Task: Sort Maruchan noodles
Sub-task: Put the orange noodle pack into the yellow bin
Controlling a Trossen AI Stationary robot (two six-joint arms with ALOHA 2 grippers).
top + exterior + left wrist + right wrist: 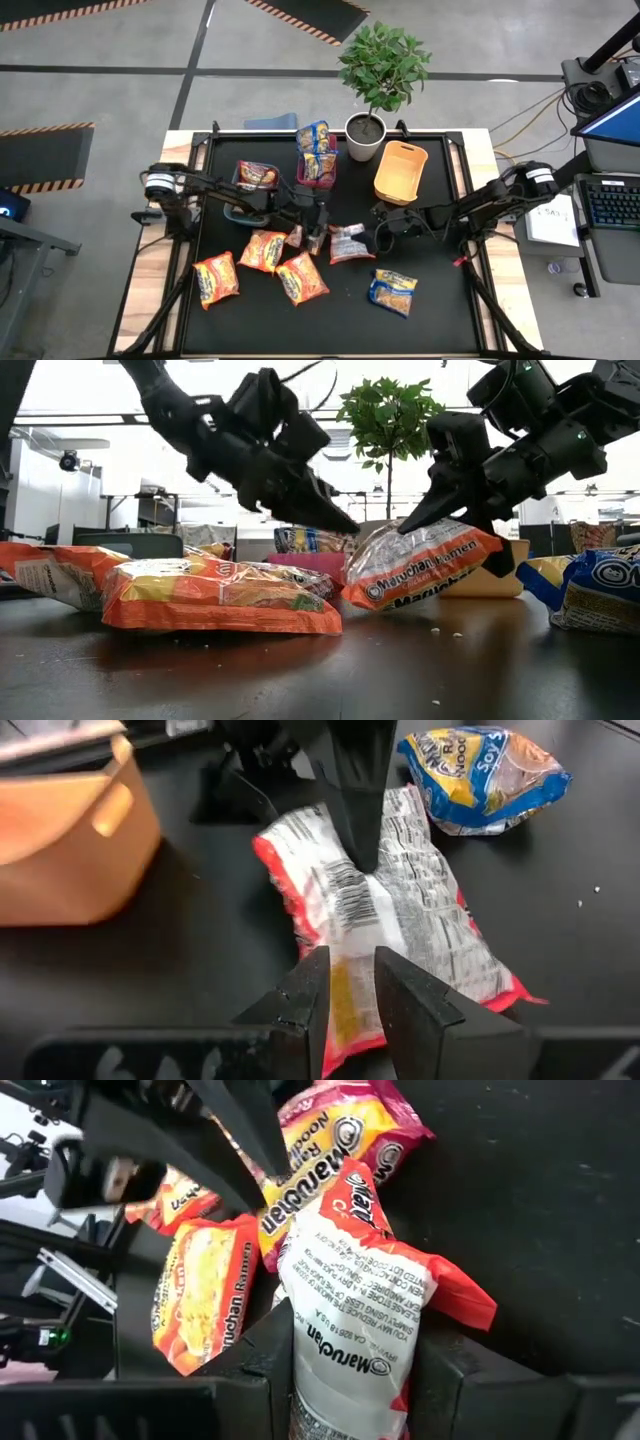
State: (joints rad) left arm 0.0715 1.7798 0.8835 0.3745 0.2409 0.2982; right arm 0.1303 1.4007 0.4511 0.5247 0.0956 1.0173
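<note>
From my station I see grey floor with striped hazard mats, a potted plant at the table's far edge, a laptop right, bright windows behind.

Left tool open, right tool clamped mid-table.

- A robotics lab or test workspace in an open office-like room.
- Grey floor with hazard-striped mats around the black-topped work table.
- A laptop and keyboard on a side desk, with cables trailing across the floor.
- A potted plant stands at the table's far edge.
- Bright windows and desks show behind.
</note>
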